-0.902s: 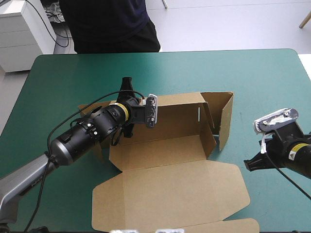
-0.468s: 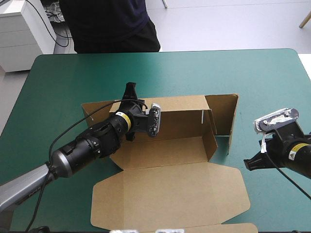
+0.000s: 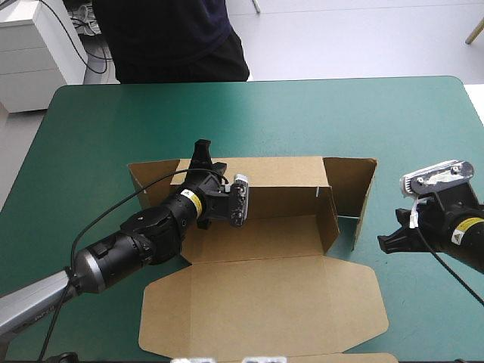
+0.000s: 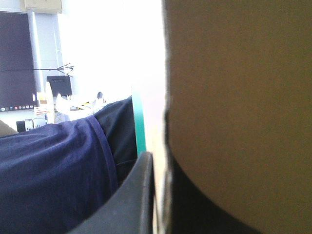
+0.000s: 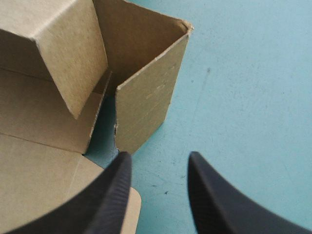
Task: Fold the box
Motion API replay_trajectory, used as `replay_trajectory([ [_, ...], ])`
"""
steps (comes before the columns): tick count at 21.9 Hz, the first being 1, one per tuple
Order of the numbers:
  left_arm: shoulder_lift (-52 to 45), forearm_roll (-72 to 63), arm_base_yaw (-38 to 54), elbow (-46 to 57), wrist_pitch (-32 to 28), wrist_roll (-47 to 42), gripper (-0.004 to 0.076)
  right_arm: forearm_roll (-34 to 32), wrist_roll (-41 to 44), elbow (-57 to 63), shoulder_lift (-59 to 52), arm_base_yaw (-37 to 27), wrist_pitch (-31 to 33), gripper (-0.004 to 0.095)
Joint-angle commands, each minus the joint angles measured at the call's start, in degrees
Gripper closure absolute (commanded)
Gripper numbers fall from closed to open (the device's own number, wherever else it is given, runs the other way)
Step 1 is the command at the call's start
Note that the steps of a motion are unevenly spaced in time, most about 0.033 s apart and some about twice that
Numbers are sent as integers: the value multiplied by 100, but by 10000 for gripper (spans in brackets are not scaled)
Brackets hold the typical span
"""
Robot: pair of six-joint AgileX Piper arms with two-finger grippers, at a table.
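The brown box (image 3: 257, 234) lies mid-table with its long back wall (image 3: 283, 181) raised upright. Its lid (image 3: 265, 302) lies flat toward the front edge. My left gripper (image 3: 201, 153) is shut on the top edge of the back wall near its left end. In the left wrist view the board (image 4: 234, 97) fills the space beside one black finger (image 4: 131, 204). The right side flap (image 3: 354, 185) stands up at an angle to the back wall. My right gripper (image 3: 387, 242) is open and high over the teal-green cover, just right of that flap (image 5: 144, 109), and touches nothing (image 5: 158, 163).
The lid's outer flap (image 3: 333, 357) reaches the table's front edge. A short inner flap (image 5: 68, 63) leans inward beside the right side flap. My right arm sits close to the table's right edge (image 3: 473, 102).
My left gripper has moved slightly toward the front edge and drawn the top of the back wall with it. The right side flap swung outward with it. The right gripper barely shifted.
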Motion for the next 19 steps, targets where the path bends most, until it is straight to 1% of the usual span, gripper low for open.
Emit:
replay_trajectory([
  [1,-61,-93,-59,35,-199,-285,731,130,49,-420,-37,-26,-364,249],
  [3,-61,-171,-59,48,-231,-311,731,156,49,-642,-16,-26,-364,134],
  [5,-61,-214,-59,48,-243,-311,731,156,49,-883,-4,-26,-380,94],
  [8,-61,-214,-59,48,-243,-311,731,107,49,-1436,168,-26,-420,93],
  [12,-61,-214,-59,48,-243,-327,731,168,75,-2547,881,-26,-221,93],
  [14,-61,-221,-59,48,-243,-445,731,149,28,-3356,1520,-26,-2,93],
  [17,-61,-221,-59,48,-243,-445,731,108,-40,-4178,2451,-26,290,93],
  [18,-61,-221,-59,48,-255,-445,731,129,-51,-4532,2897,-26,340,94],
  [19,-61,-221,-59,48,-255,-445,731,154,-51,-4699,3070,-26,351,94],
])
